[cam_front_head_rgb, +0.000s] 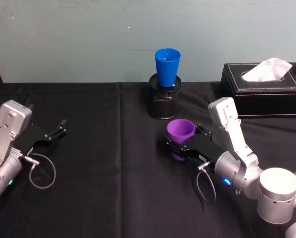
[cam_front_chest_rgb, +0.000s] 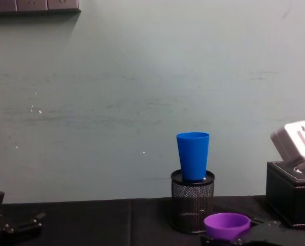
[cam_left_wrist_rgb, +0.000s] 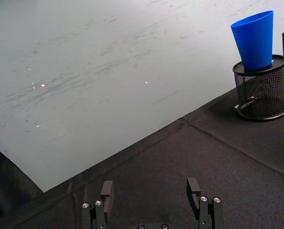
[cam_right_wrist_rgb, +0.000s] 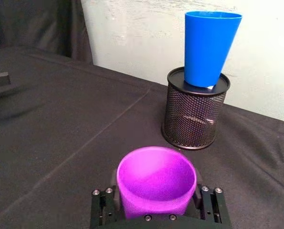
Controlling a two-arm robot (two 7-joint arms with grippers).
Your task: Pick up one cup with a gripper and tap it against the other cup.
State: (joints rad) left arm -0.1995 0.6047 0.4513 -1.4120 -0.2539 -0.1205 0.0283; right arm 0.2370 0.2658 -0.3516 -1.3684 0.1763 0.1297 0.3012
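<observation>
The purple cup [cam_front_head_rgb: 181, 131] sits upright between the fingers of my right gripper [cam_front_head_rgb: 172, 148], which is opening around it just below the wide rim; the right wrist view looks down into the purple cup [cam_right_wrist_rgb: 155, 179] with a black finger [cam_right_wrist_rgb: 103, 206] on either side. Whether its base touches the cloth I cannot tell. The blue cup [cam_front_head_rgb: 167, 67] stands upright on top of a black mesh pen holder [cam_front_head_rgb: 164, 100], behind and slightly left of the purple one, well apart from it. My left gripper [cam_front_head_rgb: 47, 115] rests open at the table's left, holding nothing.
A black tissue box [cam_front_head_rgb: 264, 89] with white tissue stands at the back right, close behind my right arm. Black cloth [cam_front_head_rgb: 108, 178] covers the table, and a pale wall runs along its far edge.
</observation>
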